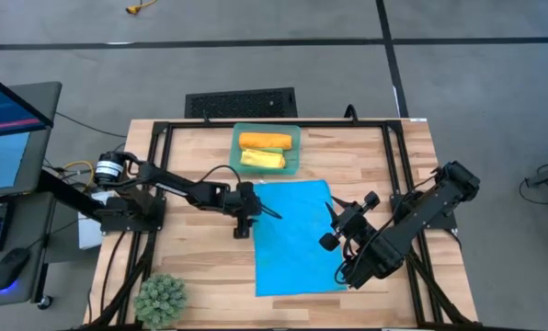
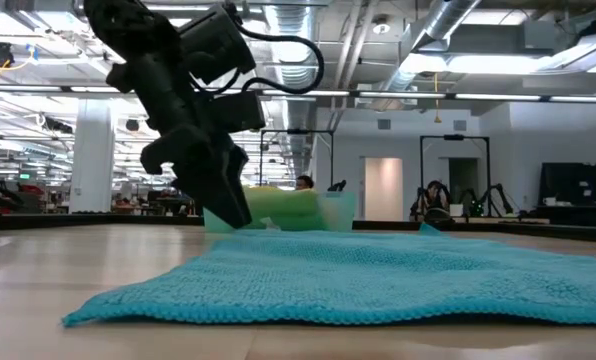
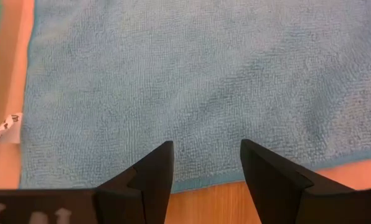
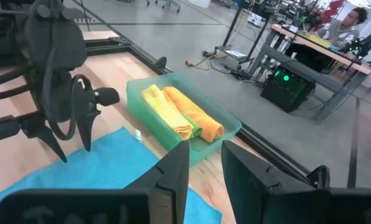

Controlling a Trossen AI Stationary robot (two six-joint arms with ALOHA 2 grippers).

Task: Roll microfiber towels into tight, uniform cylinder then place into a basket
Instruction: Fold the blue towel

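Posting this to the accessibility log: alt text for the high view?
A bright blue towel lies flat on the wooden table, with the left hand open at its left edge and the right hand over its right side. Behind it, a teal basket holds rolled orange and yellow towels.

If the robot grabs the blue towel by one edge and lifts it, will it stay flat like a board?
Probably not. The blue towel lies limp and flat on the table, with soft wavy edges in the low view, so it would likely droop. Its fuzzy weave suggests it is light and should not slip easily from the left gripper.
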